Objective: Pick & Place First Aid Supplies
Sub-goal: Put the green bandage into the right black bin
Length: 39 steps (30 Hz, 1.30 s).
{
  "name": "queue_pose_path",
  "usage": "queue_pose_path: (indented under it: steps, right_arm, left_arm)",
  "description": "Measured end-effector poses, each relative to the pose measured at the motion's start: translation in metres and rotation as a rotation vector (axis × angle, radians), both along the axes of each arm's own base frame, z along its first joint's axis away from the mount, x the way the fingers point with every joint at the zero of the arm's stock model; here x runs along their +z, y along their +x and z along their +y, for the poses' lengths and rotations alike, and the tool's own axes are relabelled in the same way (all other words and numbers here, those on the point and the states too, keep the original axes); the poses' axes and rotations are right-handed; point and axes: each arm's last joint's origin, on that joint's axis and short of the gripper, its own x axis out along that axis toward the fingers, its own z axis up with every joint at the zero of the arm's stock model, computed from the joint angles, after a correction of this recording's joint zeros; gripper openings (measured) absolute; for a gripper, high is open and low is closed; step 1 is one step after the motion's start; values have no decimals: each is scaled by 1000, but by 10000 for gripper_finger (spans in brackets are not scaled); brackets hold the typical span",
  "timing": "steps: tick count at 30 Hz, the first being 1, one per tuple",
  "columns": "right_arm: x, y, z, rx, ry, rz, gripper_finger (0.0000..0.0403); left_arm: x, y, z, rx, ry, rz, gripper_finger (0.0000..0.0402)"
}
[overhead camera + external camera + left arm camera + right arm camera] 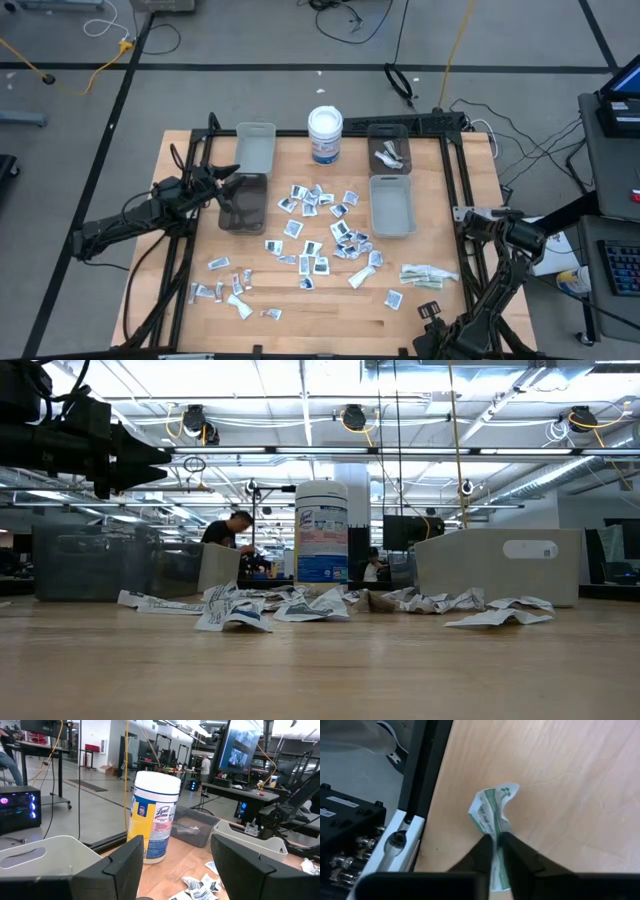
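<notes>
The first aid supplies lie scattered as small flat packets on the middle of the wooden table, with pale greenish sachets at the right. My right gripper points down near the table's near right corner and is shut on a white packet with green print. My left gripper hovers level and open above the clear bin at the left, holding nothing. My right gripper pinches the green-printed packet near its middle between its two fingertips, coming from above and pointing down. One end of the packet curls up crumpled beyond the fingers, over the table. I cannot tell whether the packet still touches the wood.
A white round tub stands at the far middle. A grey bin sits left of it; a clear bin holding a few packets and a grey bin sit to its right. The black table frame runs close beside my right gripper.
</notes>
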Motion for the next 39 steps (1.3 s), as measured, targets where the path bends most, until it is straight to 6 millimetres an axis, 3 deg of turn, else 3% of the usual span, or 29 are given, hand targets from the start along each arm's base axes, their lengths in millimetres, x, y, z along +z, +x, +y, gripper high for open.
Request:
queue_pose_path:
  steps: [2, 9, 20, 26, 33, 39]
  right_arm:
    - [0, 0, 0, 1, -2, 0, 8]
    - [11, 3, -13, 27, -35, 20, 3]
    - [97, 21, -74, -47, 112, -17, 1]
    - [128, 25, -109, -81, 153, -69, 1]
    - [136, 35, -134, -107, 144, -80, 1]
    - [136, 61, -168, -195, 132, -100, 0]
  left_arm:
    - [0, 0, 0, 0, 0, 0, 237]
    - [0, 0, 0, 0, 0, 0, 237]
    - [0, 0, 0, 0, 0, 0, 237]
    - [0, 0, 0, 0, 0, 0, 237]
    - [0, 0, 0, 0, 0, 0, 237]
    - [0, 0, 0, 0, 0, 0, 237]
